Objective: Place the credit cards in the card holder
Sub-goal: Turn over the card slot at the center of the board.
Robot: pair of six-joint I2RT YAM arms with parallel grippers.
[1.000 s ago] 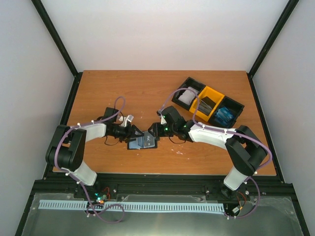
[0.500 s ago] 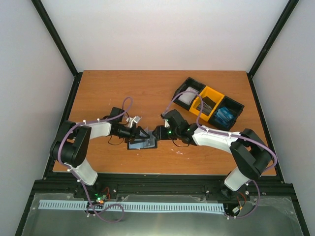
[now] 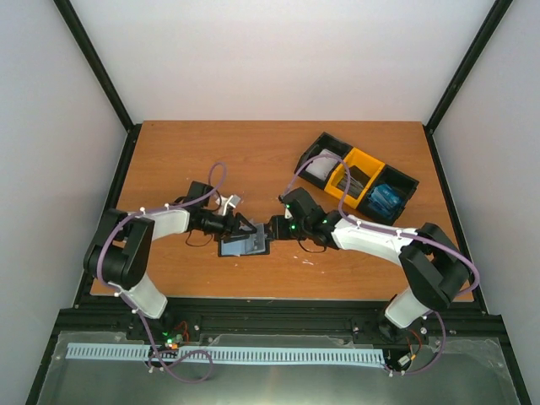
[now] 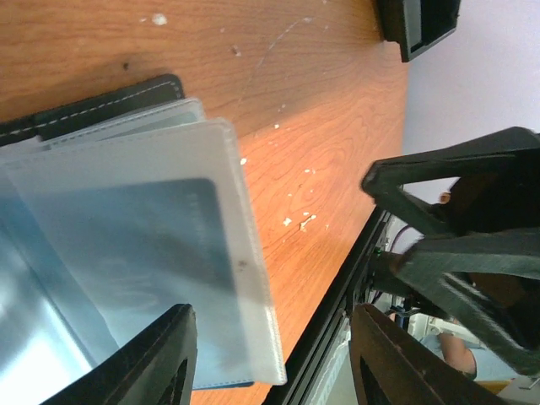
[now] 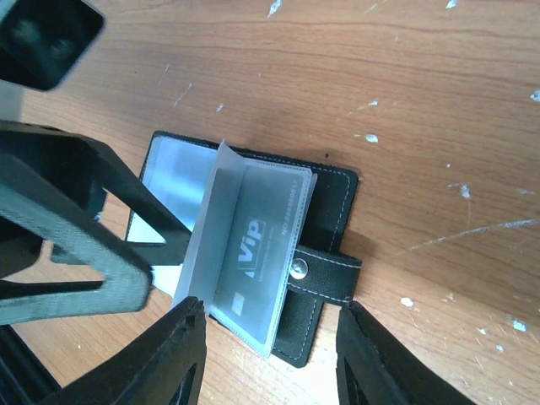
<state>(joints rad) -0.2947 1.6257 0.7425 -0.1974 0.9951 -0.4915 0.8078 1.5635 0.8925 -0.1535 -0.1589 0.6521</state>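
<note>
Both claws are apart, clamped on nothing. The right claw [image 5: 270, 308] hangs just above the clasp-tab side of the card holder [image 5: 333, 211], and the left claw [image 4: 272, 314] faces it from the other side, one finger seemingly propping up a clear sleeve [image 5: 207, 228]. Holder lies open on the worktop [image 5: 422, 101] between them, with a VIP-marked credit card [image 5: 257, 240] apparently already sleeved. My read: card is light, stiff and slick, so pinch its long edges; sleeves are floppy, so pin the leather cover instead.

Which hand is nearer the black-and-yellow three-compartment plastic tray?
Right. The right hand is at the tray-side edge of the open black card holder; the left hand is over its opposite side, farther from the black-and-yellow three-compartment tray.
</note>
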